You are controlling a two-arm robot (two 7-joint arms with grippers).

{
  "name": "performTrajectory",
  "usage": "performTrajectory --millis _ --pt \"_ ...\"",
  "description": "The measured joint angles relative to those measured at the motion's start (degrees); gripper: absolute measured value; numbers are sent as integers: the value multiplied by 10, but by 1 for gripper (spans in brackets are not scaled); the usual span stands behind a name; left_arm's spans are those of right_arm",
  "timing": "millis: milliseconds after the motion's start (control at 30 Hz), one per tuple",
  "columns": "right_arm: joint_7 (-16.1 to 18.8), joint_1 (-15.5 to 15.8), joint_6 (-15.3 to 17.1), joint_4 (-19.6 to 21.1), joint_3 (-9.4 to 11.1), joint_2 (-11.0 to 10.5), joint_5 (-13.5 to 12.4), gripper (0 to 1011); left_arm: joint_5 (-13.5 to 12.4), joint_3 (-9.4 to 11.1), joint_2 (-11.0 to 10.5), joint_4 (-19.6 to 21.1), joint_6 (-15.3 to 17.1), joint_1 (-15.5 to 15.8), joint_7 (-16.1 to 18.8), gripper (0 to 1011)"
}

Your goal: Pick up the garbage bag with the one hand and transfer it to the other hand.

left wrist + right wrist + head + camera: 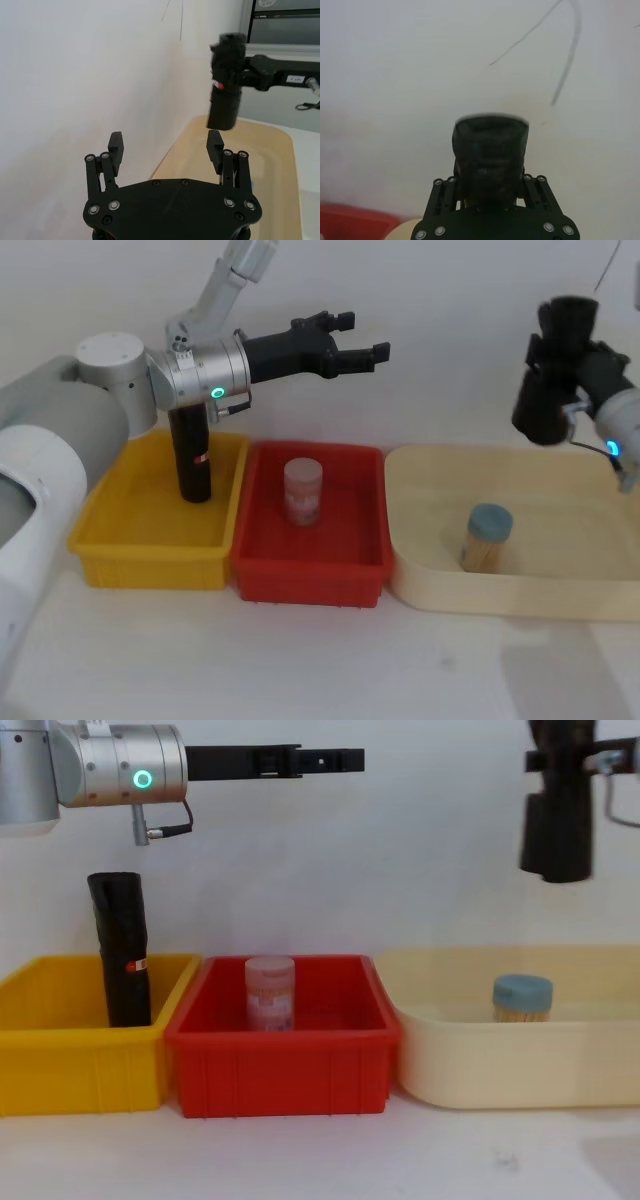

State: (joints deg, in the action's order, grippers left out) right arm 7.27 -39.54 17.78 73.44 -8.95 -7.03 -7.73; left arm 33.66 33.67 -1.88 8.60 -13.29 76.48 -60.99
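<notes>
Bag transfer looks complete: I see the garbage bag (pixel 545 390) clamped upright in the right tool (pixel 565 760), high above the cream tub (pixel 420 570). Left tool (pixel 355 350), fingers apart, points toward it, well apart.

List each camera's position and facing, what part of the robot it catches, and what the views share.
Head view: high, looking down at the yellow bin, red bin and cream tub; both arms show.
Chest view: low, facing across the bins; left gripper at top.
Left wrist view: behind the open left gripper, facing the right gripper.
Right wrist view: behind the right gripper, facing the wall.
Shared: all four show the garbage bag, clamped in the right gripper.
</notes>
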Motion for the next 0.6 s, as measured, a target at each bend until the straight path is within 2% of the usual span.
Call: performTrajectory --millis 233,333,367,467,600 --pt "13 22 20 47 22 -27 -8 710 0 0 0 0 0 0 0 1001" --pt "16 27 25 59 28 -34 -11 810 0 0 0 0 0 0 0 1001" --pt "16 27 25 59 28 -34 -11 810 0 0 0 0 0 0 0 1001" --pt "19 32 30 70 33 -40 -13 928 0 0 0 0 0 0 0 1001" --pt "21 37 34 78 38 -45 -14 1001 0 0 0 0 0 0 0 1001"
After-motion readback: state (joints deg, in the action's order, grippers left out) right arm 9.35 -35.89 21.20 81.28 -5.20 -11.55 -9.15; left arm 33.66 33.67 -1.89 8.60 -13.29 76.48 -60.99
